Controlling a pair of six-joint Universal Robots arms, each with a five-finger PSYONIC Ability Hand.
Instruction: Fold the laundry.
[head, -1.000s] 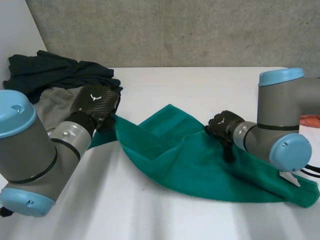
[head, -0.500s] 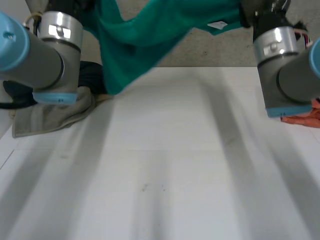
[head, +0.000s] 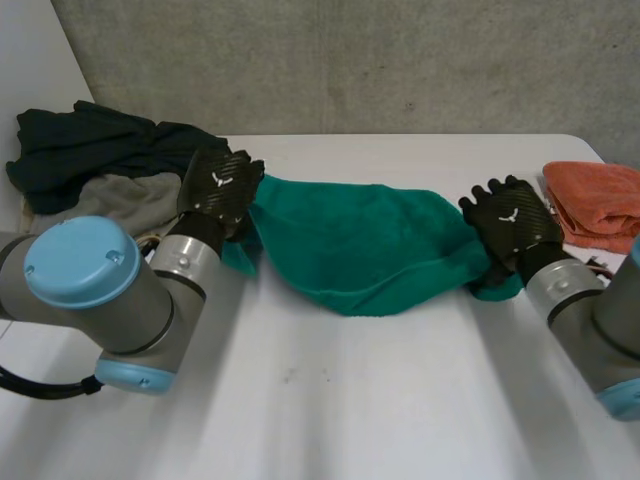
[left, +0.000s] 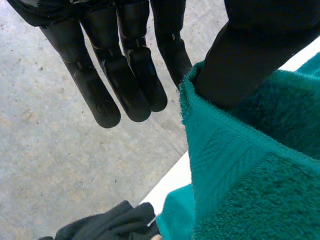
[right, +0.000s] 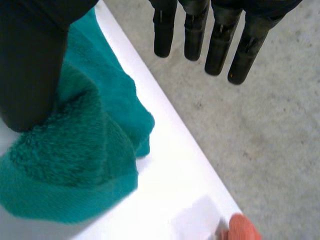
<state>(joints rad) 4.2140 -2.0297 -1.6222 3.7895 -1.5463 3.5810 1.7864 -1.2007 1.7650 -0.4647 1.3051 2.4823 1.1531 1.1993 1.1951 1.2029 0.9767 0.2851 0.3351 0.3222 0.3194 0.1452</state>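
Observation:
A green towel (head: 360, 250) lies in a thick folded band across the middle of the white table (head: 350, 400). My left hand (head: 215, 190) is at its left end. In the left wrist view the towel's (left: 240, 165) edge comes up between the thumb and the nearest straight finger (left: 172, 55), pinched there. My right hand (head: 510, 225) sits at the towel's right end. There the fingers (right: 220, 40) stretch straight past the table edge, away from the cloth, while the thumb (right: 30, 75) rests on top of the towel (right: 75, 165).
A heap of dark clothes (head: 100, 150) and a grey cloth (head: 125, 200) lie at the table's far left, just behind my left hand. A folded orange towel (head: 595, 200) sits at the far right, close to my right hand.
Half a second ago both hands held the towel high above the table. It has come down and now lies folded between them, and the right fingers have straightened off the cloth.

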